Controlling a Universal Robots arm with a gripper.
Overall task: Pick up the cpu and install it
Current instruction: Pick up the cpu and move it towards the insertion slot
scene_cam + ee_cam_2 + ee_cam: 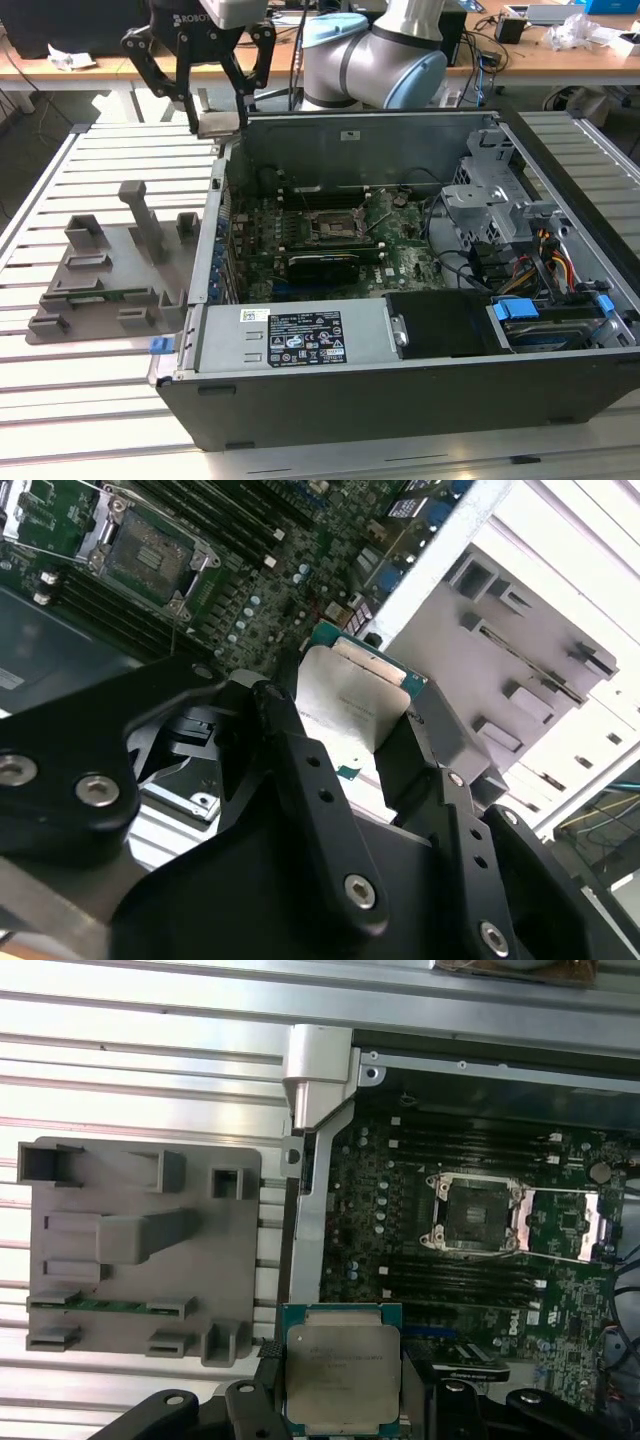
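My gripper (217, 118) hangs above the far corner of the open computer case (400, 390), on the exterior view's left, shut on the cpu (220, 126). In the first wrist view the cpu (342, 1372) is a silvery square plate with a green rim, held flat between the black fingers (250, 1405). The second wrist view has the same chip (345, 705) clamped by its two edges. The empty dark socket (478, 1215) sits on the green motherboard with its metal bracket swung open; it also appears in the exterior view as the socket (335, 222), well below and to the right of the gripper.
A grey part holder (110, 270) lies on the slatted table left of the case, carrying a thin green memory strip (100, 1303). Drive cages and cable bundles (520, 250) fill the case's right side. The case's metal walls (360, 140) rise around the motherboard.
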